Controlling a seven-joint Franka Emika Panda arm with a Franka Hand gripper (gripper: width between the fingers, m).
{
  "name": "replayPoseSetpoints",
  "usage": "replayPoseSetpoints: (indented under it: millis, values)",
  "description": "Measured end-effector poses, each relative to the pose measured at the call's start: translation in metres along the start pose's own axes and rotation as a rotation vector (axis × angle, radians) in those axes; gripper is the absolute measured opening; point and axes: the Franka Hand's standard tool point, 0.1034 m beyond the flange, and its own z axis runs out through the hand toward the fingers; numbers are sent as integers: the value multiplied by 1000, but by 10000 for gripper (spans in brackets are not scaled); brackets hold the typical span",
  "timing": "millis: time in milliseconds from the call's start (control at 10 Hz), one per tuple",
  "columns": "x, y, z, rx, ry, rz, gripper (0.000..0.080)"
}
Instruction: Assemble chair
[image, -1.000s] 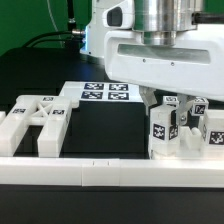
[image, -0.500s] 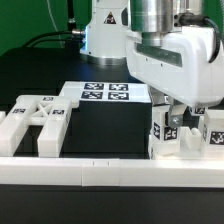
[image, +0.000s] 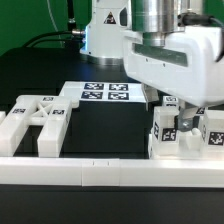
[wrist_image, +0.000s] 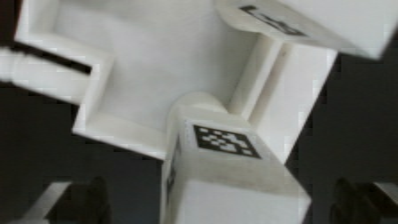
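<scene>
The jaws stand open on either side of a square white post (image: 165, 132) at the exterior view's right. In the wrist view the two dark fingers (wrist_image: 71, 205) sit apart from the post's sides with a gap on each, so nothing is gripped. The post stands upright among a tight cluster of chair parts, with a tagged white block (image: 210, 135) just beside it. Below it, the wrist view shows a broad flat white piece (wrist_image: 160, 70) that looks like the seat, though how the post meets it is hidden.

Whether the jaws are about to close on the post or back away from it, the same care seems to apply. They should stay centred over the post and move straight along its length, with no sideways drift. The gaps look narrow, and a slanted move would probably nudge the post or tip it against the block. If a grip is wanted, closing square on the two flat sides should hold best.

The bulky white arm (image: 170, 60) hangs low over this cluster and hides much of it. On the exterior view's left, well apart, another white chair frame (image: 35, 122) lies on the black tabletop (image: 105, 130). The marker board (image: 105, 93) lies behind, and a long white rail (image: 100, 172) runs along the front. None of these crowds the jaws, so only the neighbouring block is close enough to get in the way.
</scene>
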Motion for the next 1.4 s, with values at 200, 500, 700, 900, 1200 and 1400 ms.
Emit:
replayPoseSetpoints:
  millis: [200,500,700,900,1200,1400]
  values:
    - [-2,-1,1,1,1,-184,648]
    - [-2,-1,1,-7,7,-406,649]
    - [0,0,1,-20,14,-597,649]
    - [0,0,3,-34,20,-755,649]
    - [5,2,4,-39,16,-969,649]
    - [5,2,4,-41,16,-1049,649]
